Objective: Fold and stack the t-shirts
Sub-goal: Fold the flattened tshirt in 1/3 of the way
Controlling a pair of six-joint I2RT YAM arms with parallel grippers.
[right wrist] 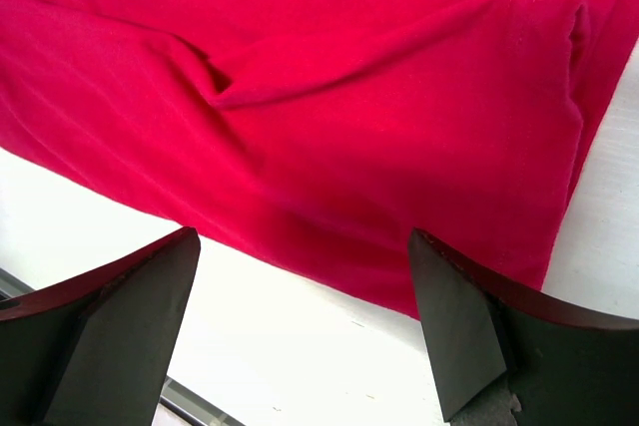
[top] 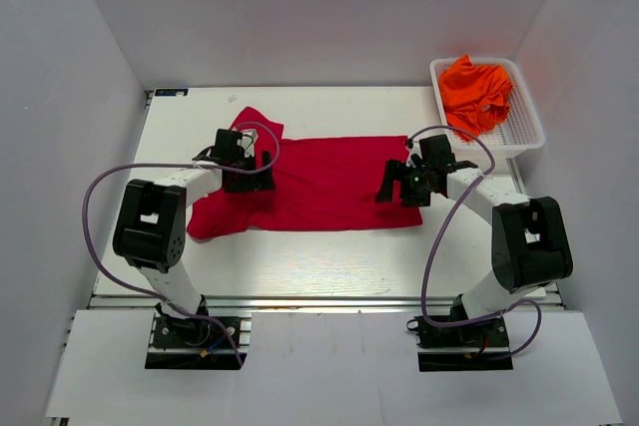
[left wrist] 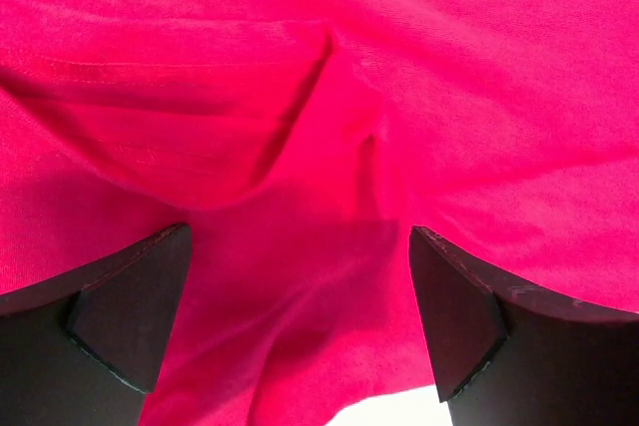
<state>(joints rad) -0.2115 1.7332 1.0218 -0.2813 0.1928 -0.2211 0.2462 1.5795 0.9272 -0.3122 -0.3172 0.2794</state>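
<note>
The crimson red t-shirt (top: 324, 182) lies spread flat across the middle of the white table, its sleeves at the left end. My left gripper (top: 250, 179) hovers open over the shirt's left part; its view shows wrinkled red cloth (left wrist: 329, 147) between the spread fingers. My right gripper (top: 399, 190) is open over the shirt's near right corner; its view shows the shirt's near edge (right wrist: 329, 177) and bare table below it. Orange t-shirts (top: 477, 93) lie bunched in the white mesh basket (top: 527, 127) at the back right.
The white table (top: 329, 261) shows bare in front of the shirt and behind it. Grey walls close in the left, right and back sides. Purple cables loop from both arms.
</note>
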